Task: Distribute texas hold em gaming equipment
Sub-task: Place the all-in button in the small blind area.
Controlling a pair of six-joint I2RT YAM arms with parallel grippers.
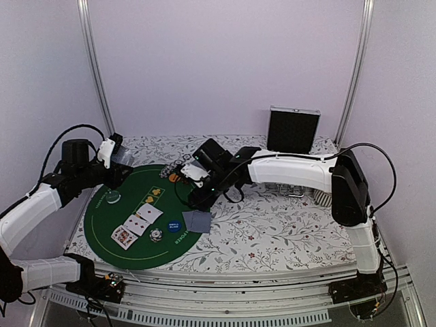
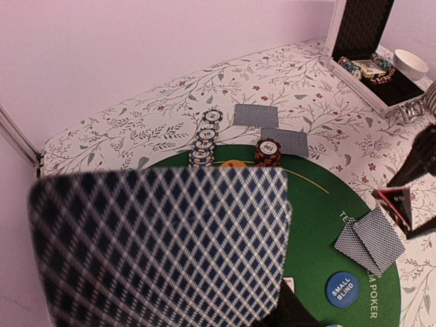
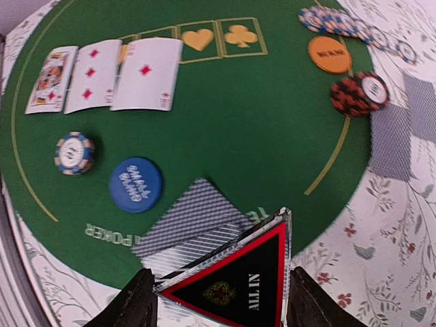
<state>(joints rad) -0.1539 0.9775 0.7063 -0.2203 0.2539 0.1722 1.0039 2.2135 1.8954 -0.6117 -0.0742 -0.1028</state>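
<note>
My left gripper (image 1: 117, 162) hovers over the far left edge of the green mat (image 1: 109, 238), shut on grey-blue-backed playing cards (image 2: 163, 245) that fill the left wrist view and hide its fingers. My right gripper (image 3: 221, 300) holds the dark red-edged triangular marker (image 3: 242, 279), which reads "ALL IN", between its two fingers. It hangs just above two face-down cards (image 3: 194, 225) at the mat's right edge. On the mat lie three face-up cards (image 3: 102, 76), a blue disc (image 3: 135, 184), a striped chip (image 3: 73, 152), an orange disc (image 3: 330, 54), a red chip stack (image 3: 360, 92) and a fanned chip row (image 3: 354, 28).
Two more face-down cards (image 2: 255, 116) lie on the floral cloth beyond the mat. The open silver-and-black case (image 1: 293, 129) stands at the back right, with chips inside and a white bowl (image 2: 411, 63) beside it. The table's front rail (image 1: 225, 300) runs along the near edge.
</note>
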